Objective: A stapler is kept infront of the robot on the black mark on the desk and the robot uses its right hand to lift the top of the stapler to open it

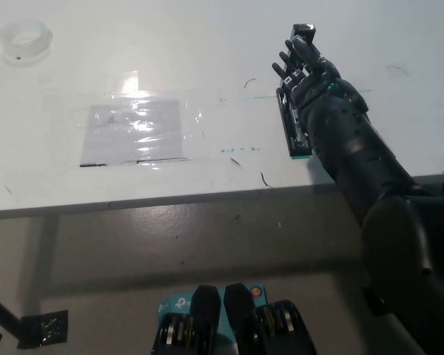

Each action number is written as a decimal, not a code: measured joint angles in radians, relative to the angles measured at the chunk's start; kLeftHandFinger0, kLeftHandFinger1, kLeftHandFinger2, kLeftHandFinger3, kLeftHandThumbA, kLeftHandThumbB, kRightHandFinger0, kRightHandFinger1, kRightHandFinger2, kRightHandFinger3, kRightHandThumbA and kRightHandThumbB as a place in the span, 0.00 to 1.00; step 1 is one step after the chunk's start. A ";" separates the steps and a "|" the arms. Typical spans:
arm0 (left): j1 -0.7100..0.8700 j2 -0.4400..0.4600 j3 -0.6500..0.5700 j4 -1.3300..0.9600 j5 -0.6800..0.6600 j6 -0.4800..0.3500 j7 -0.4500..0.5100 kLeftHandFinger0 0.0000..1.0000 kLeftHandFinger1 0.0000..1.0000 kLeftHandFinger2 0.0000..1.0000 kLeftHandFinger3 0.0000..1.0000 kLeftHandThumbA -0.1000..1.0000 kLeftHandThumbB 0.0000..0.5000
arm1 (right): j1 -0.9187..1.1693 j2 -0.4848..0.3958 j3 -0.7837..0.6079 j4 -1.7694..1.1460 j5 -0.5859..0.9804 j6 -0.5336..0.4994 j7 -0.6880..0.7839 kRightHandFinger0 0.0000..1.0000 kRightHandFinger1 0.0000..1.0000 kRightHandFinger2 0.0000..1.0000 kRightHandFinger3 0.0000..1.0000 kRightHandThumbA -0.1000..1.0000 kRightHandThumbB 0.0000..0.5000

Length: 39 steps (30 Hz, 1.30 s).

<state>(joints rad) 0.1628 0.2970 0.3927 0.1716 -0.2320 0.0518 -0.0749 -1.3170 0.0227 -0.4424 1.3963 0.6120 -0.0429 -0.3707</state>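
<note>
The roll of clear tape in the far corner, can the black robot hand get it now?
Probably not: the black right robot hand is busy on the black stapler, and the clear tape roll lies far across the white desk.

The right hand [308, 70] is black with white and silvery patches at the knuckles, its fingers [288, 58] built in short blocky segments with a dull sheen. A tiny green light glows at the wrist, and behind it the right arm [370, 177] runs in matte black shells, ribbed near the wrist, swelling into a big rounded housing toward the picture's lower right. No cables or markings show on it.
</note>
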 measured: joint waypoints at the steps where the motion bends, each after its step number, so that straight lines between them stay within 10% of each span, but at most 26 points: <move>1: 0.000 0.000 0.000 0.000 0.000 0.000 0.000 0.43 0.51 0.64 0.79 1.00 0.31 | -0.002 0.001 0.000 0.001 -0.004 -0.001 -0.002 0.50 0.62 0.71 0.90 0.47 0.00; 19: -0.004 0.000 0.000 0.000 0.000 0.003 0.000 0.43 0.53 0.66 0.79 1.00 0.26 | 0.189 0.079 -0.042 -0.358 0.000 0.084 -0.009 0.73 0.81 0.84 1.00 0.62 0.00; 39: -0.007 -0.001 0.001 0.001 0.000 0.014 0.000 0.44 0.51 0.62 0.77 1.00 0.30 | 0.791 0.191 0.192 -1.173 0.139 0.353 -0.083 0.76 0.86 0.90 1.00 0.66 0.00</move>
<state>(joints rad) 0.1560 0.2957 0.3936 0.1726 -0.2321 0.0653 -0.0746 -0.5260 0.2136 -0.2505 0.2236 0.7506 0.3098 -0.4534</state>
